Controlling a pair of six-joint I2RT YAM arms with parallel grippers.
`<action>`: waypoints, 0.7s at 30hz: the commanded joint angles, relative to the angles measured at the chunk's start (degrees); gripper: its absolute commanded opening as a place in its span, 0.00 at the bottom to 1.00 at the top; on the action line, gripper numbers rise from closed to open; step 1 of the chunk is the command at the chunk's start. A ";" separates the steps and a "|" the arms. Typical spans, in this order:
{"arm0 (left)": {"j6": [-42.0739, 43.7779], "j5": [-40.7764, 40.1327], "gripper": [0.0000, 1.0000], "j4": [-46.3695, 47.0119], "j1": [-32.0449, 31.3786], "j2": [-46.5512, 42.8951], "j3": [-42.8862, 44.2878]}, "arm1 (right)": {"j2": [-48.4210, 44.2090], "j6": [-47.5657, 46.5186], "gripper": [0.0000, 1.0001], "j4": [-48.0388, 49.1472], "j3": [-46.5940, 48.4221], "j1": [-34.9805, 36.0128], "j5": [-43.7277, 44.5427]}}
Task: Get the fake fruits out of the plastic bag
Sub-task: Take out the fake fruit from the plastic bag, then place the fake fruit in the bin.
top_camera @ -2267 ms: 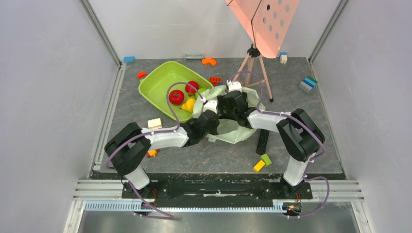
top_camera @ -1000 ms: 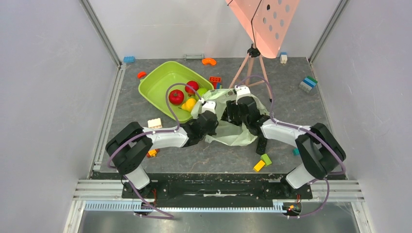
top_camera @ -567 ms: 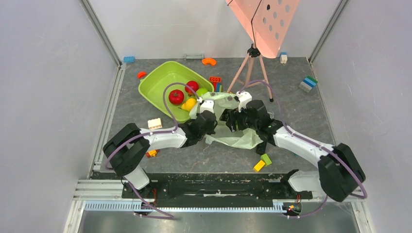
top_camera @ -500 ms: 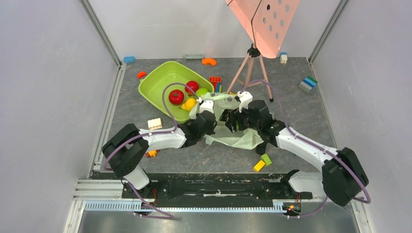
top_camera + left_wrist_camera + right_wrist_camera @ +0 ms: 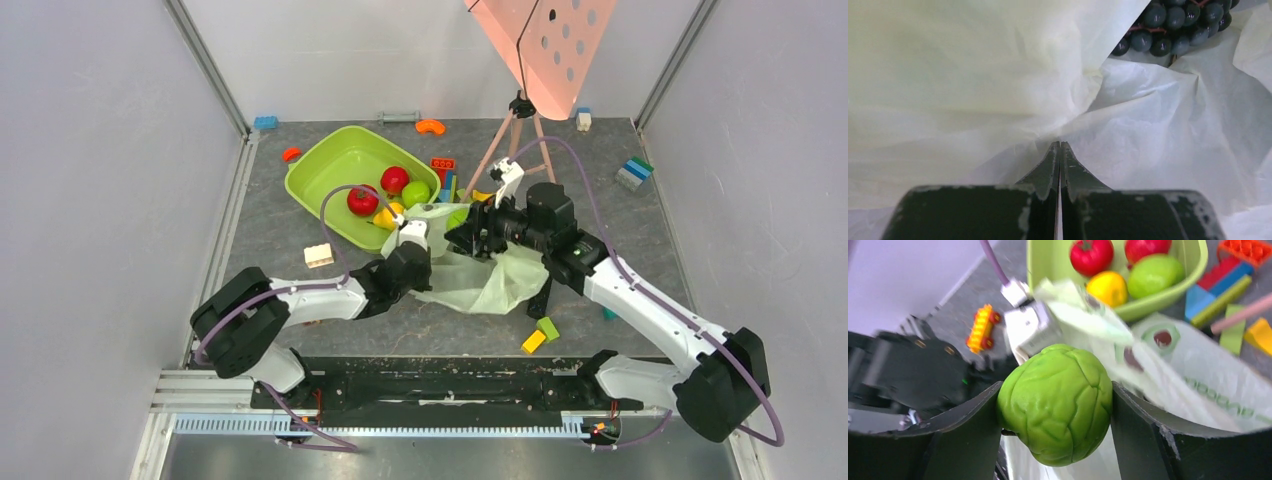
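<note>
Grey stone-patterned table (image 5: 650, 220), pale walls on three sides

Plastic bag (image 5: 487, 285): thin, crumpled, translucent pale green, with darker green print on one face. It lay slumped mid-table between the two arms, just beside the lime-green tub (image 5: 318, 170)

Green fruit (image 5: 1055, 402): round, bright green, with a lobed, wrinkled surface. The right hand (image 5: 1055, 407) gripped it, one finger (image 5: 970, 425) pressed against each side, and held it over the bag

Left hand (image 5: 1060, 146): closed tight, with a fold of bag film pinched at the tips and creases running out from the pinch

Grape bunch (image 5: 1172, 22): dark blue-black berries on reddish stems. It sat in a bag fold beyond the left hand, apart from it, and the frame edge cut off its upper part

The tub held a tomato (image 5: 362, 200), an apple (image 5: 394, 179), a pear (image 5: 385, 215) and a smooth green ball (image 5: 416, 193)

From overhead, the right hand covered most of the green fruit. The left fingertips were lost against the bag. Whatever else the bag held was hidden by its folds. The background in the right wrist view was blurred
</note>
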 commanded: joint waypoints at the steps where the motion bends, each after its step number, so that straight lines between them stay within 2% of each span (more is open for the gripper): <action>1: -4.27 1.66 0.02 4.67 0.09 -3.48 -3.65 | 2.10 5.54 0.52 7.50 7.05 -0.17 -6.29; 8: -6.58 1.61 0.02 4.62 -0.60 -4.97 -7.59 | 10.97 11.63 0.51 15.42 14.47 0.35 -11.42; 14: -8.80 0.16 0.02 3.73 -1.39 -9.73 -12.76 | 21.51 11.26 0.51 15.36 24.94 1.42 -11.86; 21: -10.99 -1.65 0.02 1.75 -1.92 -15.70 -17.91 | 34.98 8.33 0.51 10.99 37.32 4.00 -11.61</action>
